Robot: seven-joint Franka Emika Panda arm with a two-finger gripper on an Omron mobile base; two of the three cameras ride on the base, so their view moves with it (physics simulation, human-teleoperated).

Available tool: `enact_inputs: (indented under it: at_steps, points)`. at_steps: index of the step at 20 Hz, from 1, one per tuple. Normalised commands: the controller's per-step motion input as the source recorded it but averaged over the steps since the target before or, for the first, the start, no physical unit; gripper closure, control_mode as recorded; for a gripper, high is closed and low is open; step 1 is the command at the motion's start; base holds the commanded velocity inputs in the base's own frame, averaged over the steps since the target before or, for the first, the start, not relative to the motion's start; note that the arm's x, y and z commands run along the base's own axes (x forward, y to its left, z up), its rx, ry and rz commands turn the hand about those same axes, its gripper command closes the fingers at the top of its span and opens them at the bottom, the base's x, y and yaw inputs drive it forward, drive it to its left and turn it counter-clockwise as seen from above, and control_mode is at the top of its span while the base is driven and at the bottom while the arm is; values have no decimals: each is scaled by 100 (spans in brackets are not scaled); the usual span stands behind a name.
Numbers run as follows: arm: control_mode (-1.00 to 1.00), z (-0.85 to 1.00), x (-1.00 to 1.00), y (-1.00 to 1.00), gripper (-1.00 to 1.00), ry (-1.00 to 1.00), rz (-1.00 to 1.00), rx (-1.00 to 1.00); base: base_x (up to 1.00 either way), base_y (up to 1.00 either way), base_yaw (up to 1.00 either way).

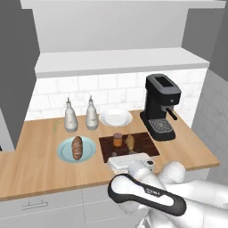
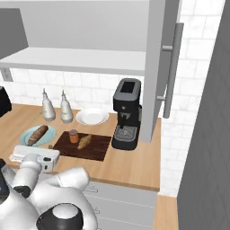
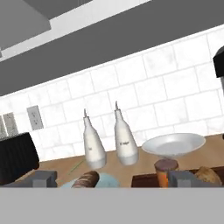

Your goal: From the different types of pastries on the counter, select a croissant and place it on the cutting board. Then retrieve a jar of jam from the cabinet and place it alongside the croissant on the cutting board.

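On the dark cutting board (image 1: 148, 143) (image 2: 101, 147) (image 3: 144, 180) stand the orange-brown jar of jam (image 1: 117, 139) (image 2: 73, 135) (image 3: 166, 169) and, right beside it, the small golden croissant (image 1: 129, 141) (image 2: 84, 141) (image 3: 208, 175). The larger dark ridged pastry (image 1: 77, 147) (image 2: 37, 134) (image 3: 87, 179) lies on a pale blue plate (image 1: 90, 149) to the left. My gripper (image 1: 129, 156) (image 2: 34, 152) (image 3: 113, 179) hovers at the board's front edge, facing the wall, open and holding nothing. The white cabinet shelf (image 1: 120, 60) (image 2: 76, 60) runs above.
Two white bottles (image 1: 70, 116) (image 1: 91, 114) and a white bowl (image 1: 115, 117) (image 3: 173, 145) stand behind the board on the wood counter (image 1: 35, 160). A black coffee machine (image 1: 160, 107) (image 2: 127, 114) is to the right. An open cabinet door (image 2: 155, 67) hangs above it.
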Motion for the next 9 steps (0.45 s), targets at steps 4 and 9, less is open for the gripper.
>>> enact_inputs:
  at_steps: [4,9]
  points:
    - [-100,100,-93,7,-100,-33,-2,-9,0,0,0]
    - [-100,100,-90,8,-100,-35,-1,-12,0,0,0]
